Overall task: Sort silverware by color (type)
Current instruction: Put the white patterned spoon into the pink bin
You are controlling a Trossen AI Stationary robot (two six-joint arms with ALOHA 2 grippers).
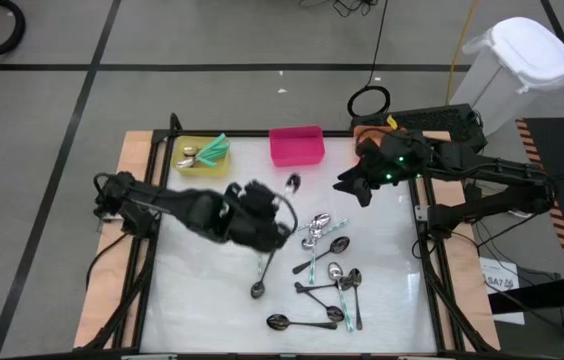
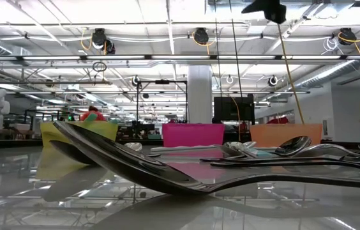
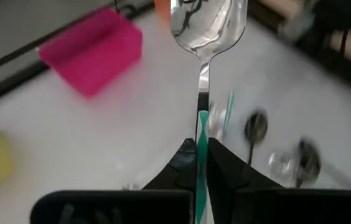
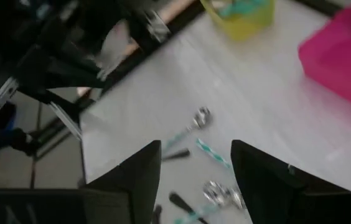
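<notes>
My left gripper [image 3: 201, 149] hovers over the table's middle [image 1: 274, 203], shut on a spoon with a teal handle and a shiny bowl [image 3: 208, 25]; the bowl shows in the high view [image 1: 293, 181]. My right gripper [image 4: 197, 149] hangs open and holds nothing, above the table's far right [image 1: 347, 185], near the orange bin [image 1: 367, 130]. Several loose spoons [image 1: 327, 270], silver, dark and teal-handled, lie flat on the white table. One dark spoon [image 1: 259, 275] lies apart, to their left. Teal-handled spoons rest in the yellow bin [image 1: 202, 152]. My left gripper pinches the spoon's teal handle [image 3: 202, 124] between its two fingers. The fingers lie along the spoon. The neck and bowl stick out ahead of the fingertips, toward the table's far side. The spoon is lifted clear of the table.
Three bins stand along the far edge: yellow at the left, pink [image 1: 296, 145] in the middle, orange at the right. A spoon [image 2: 167, 172] lies close in front of the low camera. Bare white table surface [image 1: 192, 290] lies at the near left.
</notes>
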